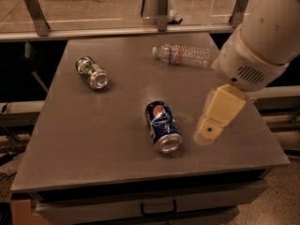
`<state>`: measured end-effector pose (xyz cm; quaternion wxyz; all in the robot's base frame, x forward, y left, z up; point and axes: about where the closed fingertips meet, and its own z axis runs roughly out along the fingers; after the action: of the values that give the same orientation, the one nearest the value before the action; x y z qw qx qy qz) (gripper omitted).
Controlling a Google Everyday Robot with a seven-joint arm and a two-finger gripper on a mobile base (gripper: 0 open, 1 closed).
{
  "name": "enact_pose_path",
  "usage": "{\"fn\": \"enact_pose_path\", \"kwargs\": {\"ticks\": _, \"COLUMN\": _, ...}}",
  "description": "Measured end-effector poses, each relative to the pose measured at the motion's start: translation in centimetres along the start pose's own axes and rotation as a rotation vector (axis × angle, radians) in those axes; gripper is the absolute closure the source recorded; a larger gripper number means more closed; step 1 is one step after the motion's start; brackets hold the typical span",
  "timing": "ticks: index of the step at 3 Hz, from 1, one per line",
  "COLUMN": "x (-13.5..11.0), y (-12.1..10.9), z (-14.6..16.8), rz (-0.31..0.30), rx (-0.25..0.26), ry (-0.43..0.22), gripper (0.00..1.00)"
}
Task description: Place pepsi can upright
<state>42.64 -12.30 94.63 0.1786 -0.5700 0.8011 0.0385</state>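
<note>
The pepsi can point(162, 126) lies on its side near the middle front of the grey table point(89, 130). It is dark blue and dented, with its round logo facing up and one silver end turned toward the front edge. My gripper point(208, 131) hangs from the white arm point(262, 36) at the right. It points down over the table, just right of the can and apart from it. It holds nothing that I can see.
A green can point(92, 72) lies on its side at the back left. A clear plastic bottle point(182, 54) lies at the back, just left of the arm. A metal rail with posts point(161, 13) runs behind the table. Drawers point(154, 205) sit below the front edge.
</note>
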Motion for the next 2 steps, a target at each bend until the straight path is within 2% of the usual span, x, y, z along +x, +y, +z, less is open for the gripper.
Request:
{"fn": "enact_pose_path", "kwargs": {"ticks": 1, "x": -3.47, "y": 2.88, "z": 2.35, "rz": 0.086, "rx": -0.024, "ry": -0.01, "gripper": 0.0}}
{"fn": "enact_pose_path", "kwargs": {"ticks": 2, "x": -3.51, "y": 2.89, "z": 2.24, "rz": 0.082, "rx": -0.022, "ry": -0.011, "gripper": 0.0}}
